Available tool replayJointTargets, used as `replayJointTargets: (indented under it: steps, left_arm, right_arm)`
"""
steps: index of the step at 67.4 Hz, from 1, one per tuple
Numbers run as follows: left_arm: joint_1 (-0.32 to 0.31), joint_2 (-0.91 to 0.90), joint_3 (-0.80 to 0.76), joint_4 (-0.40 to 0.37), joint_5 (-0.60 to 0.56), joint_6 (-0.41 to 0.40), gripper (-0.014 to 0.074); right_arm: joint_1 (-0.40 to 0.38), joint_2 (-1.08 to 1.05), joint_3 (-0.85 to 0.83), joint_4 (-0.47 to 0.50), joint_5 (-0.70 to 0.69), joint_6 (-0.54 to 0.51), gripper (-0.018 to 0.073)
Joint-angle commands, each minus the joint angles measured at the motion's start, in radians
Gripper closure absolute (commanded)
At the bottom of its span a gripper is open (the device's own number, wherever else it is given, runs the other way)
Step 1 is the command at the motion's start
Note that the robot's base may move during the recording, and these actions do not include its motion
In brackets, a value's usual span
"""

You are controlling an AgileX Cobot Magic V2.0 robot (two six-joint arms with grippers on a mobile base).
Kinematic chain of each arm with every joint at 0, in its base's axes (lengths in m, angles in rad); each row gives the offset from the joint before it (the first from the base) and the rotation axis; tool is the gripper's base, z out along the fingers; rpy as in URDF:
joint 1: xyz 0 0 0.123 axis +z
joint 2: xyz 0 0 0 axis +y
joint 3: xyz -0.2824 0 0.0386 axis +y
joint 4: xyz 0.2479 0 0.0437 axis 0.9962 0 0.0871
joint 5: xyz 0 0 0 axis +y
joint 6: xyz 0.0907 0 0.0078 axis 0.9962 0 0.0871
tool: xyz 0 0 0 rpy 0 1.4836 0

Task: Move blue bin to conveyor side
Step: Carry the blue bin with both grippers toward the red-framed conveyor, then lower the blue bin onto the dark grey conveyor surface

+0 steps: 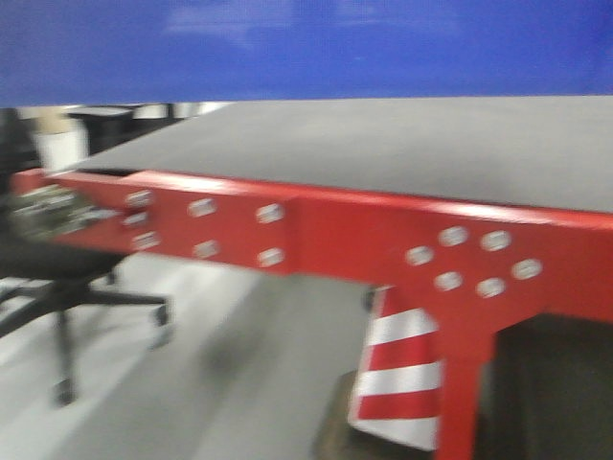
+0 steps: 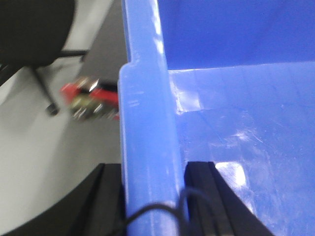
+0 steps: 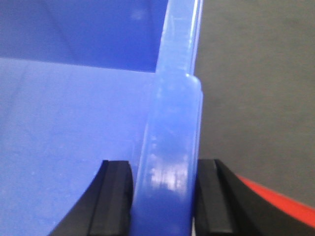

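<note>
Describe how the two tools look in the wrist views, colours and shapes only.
The left tool shows two matte black fingers, flat-faced blocks whose outer sides slope away. A thin black cable loops in front of them. The right tool looks the same: black, blocky, straight inside, flaring outside. No markings show on either.

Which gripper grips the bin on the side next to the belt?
The right gripper: beside its side of the bin lies the grey belt. Beside the left gripper are floor and a chair.
</note>
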Motion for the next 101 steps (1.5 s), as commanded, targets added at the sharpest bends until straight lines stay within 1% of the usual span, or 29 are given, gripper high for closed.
replayJointTargets:
  steps: [1, 101]
  left_arm:
    - [-0.005, -0.020, -0.019, 0.006, -0.091, 0.012, 0.0607]
    - [-0.005, -0.020, -0.019, 0.006, -0.093, 0.012, 0.0607]
  right_arm:
    - [-0.002, -0.023, -0.013, -0.023, -0.099, -0.029, 0.0636]
    - [-0.002, -0.023, -0.013, -0.023, -0.099, -0.029, 0.0636]
